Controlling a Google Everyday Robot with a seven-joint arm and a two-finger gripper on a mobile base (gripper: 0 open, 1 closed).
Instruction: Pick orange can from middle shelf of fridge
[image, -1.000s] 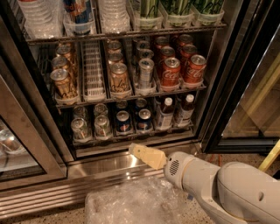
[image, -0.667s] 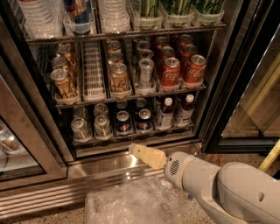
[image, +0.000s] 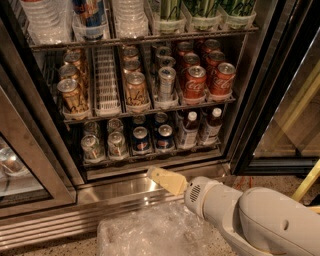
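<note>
The fridge (image: 125, 187) stands open in front of me. Its middle shelf (image: 150, 111) carries brownish-orange cans in two lanes. One orange can (image: 136, 89) stands at the front of the centre lane and another orange can (image: 70, 95) at the front of the far left lane, with more behind each. A silver-grey can (image: 166, 82) and red Coca-Cola cans (image: 195, 82) fill the lanes to the right. My gripper (image: 165, 180), cream-tipped on a white arm (image: 250, 215), hovers low at the fridge's steel sill, below the bottom shelf and well under the orange cans, holding nothing.
A bare white ribbed lane (image: 106, 80) separates the two orange rows. The bottom shelf holds silver cans (image: 93, 147), blue cans (image: 141, 140) and bottles (image: 187, 129). Water bottles (image: 129, 17) stand above. Clear plastic wrap (image: 150, 232) lies on the floor. The right door frame (image: 272, 100) stands open.
</note>
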